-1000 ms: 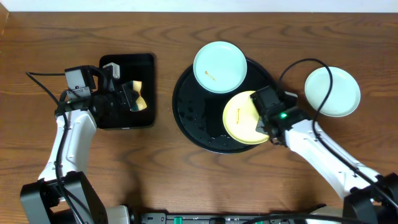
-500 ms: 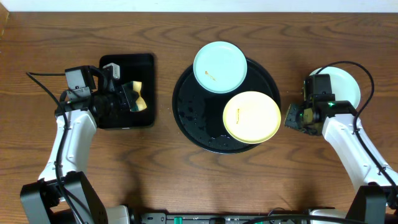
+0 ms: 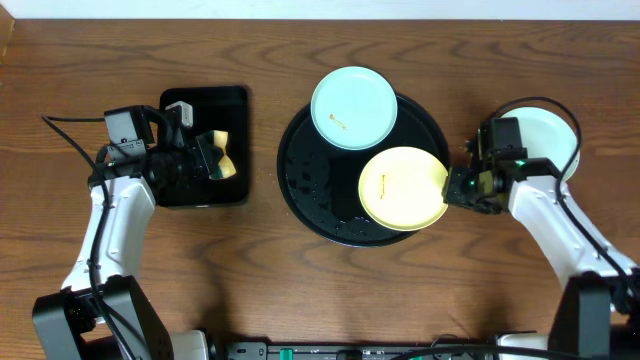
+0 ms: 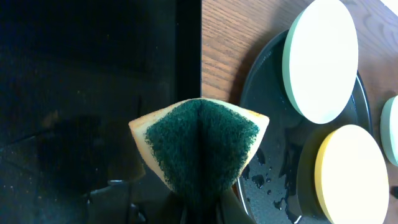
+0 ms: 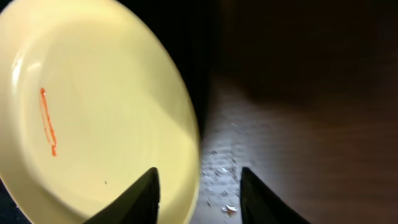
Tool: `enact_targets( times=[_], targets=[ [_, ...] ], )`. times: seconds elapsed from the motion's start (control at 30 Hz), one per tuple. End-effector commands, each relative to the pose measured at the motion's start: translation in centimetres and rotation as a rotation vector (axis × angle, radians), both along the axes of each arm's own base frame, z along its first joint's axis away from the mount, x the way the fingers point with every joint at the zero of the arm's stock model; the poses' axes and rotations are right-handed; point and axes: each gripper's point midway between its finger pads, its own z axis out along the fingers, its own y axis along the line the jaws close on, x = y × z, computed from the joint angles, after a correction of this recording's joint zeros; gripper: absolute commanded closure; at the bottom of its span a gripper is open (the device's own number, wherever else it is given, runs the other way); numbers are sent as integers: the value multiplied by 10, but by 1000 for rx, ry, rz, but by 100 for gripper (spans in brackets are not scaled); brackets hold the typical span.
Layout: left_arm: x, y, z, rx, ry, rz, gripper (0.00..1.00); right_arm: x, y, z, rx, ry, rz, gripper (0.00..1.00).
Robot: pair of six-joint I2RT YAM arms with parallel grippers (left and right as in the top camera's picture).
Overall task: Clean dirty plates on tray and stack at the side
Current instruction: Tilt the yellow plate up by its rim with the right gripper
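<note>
The round black tray [image 3: 310,190] holds a pale mint-blue plate [image 3: 353,107] with a small brown smudge on its near half and a pale yellow plate [image 3: 403,188] with an orange smear at its right. A second mint-blue plate [image 3: 555,135] lies on the table at the right. My right gripper [image 3: 458,186] is open, its fingers astride the yellow plate's right rim [image 5: 93,112]. My left gripper [image 3: 208,160] is shut on a yellow and green sponge [image 4: 202,140] over the rectangular black tray [image 3: 205,195].
The rectangular black tray [image 4: 74,74] stands left of the round tray. Water drops lie on the round tray's floor [image 4: 273,174]. Bare wooden table surrounds both trays.
My right gripper moved from over the yellow plate out to the right, then came back left to the yellow plate's right rim. The left arm has not moved.
</note>
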Motion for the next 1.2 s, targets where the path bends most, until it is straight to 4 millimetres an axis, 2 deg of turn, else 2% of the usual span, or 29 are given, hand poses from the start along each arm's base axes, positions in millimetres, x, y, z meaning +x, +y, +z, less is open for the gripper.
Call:
enact_targets(
  times=[0.0,0.13,0.4,0.53,0.63,0.7,0.8,0.9,1.03,1.1,1.17],
  targets=[
    [-1,-1,0,3,-3,-10,92,2,14,-8,44,23,52,69],
    [-1,-1,0,3,-3,-10,92,-2,13,-18,41,60,51,78],
    [-1,-1,0,4,-3,-10,92,-2,13,-19,41,63,52,80],
    [-1,-1,0,4,-3,-10,92,-4,13,-19,40,70,51,89],
    [-1,-1,0,4,-3,-10,92,-4,12,-20,35,70,50,92],
    [-1,-1,0,4,-3,-10,92,-5,10,-21,25,72,48,99],
    [-1,1,-1,15,-1,-4,92,-2,8,-19,14,59,45,99],
    [0,4,-2,33,2,7,92,12,6,-5,5,5,38,99],
    [3,6,-1,52,-18,3,92,30,9,31,2,-95,77,99],
    [6,8,1,79,-47,-17,92,34,10,45,-10,-135,81,99],
    [9,17,-2,134,-47,9,92,35,7,55,-52,-167,78,99]
  ],
)
